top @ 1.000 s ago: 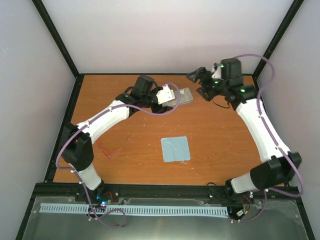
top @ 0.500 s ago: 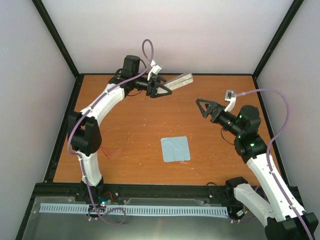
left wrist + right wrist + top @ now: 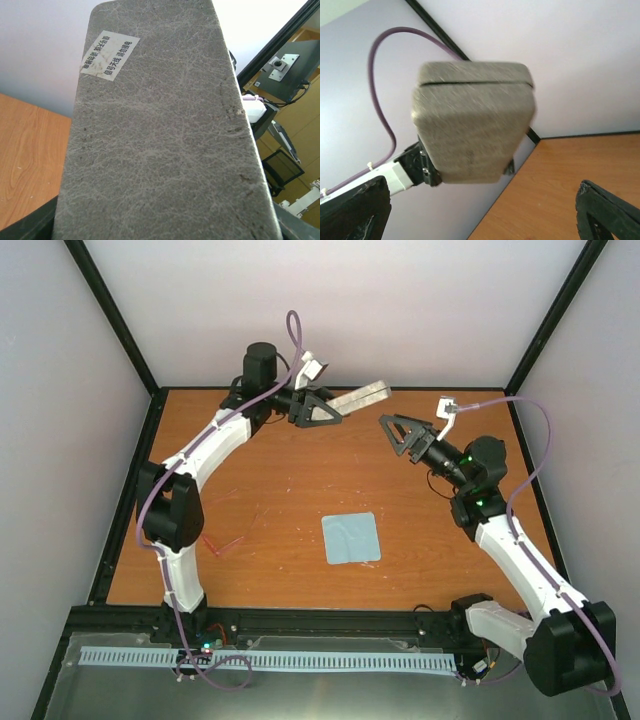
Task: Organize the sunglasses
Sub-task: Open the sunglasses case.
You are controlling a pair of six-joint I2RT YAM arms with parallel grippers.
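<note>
Thin red marks or scraps lie on the table near the left arm's base, away from both grippers. My left gripper is shut on one end of the closed grey case and holds it in the air over the back of the table. The case fills the left wrist view and hides the jaws. My right gripper stands open just right of the case's free end, apart from it. In the right wrist view the case hangs ahead between my wide-apart fingertips.
A light blue cloth lies flat at the middle of the wooden table. Black frame posts and pale walls close in the back and the sides. A purple cable loops above the left wrist.
The left arm has lifted the case off the back of the table and holds it out in the air. The right arm pulled back, then swung its open gripper up toward the case.
</note>
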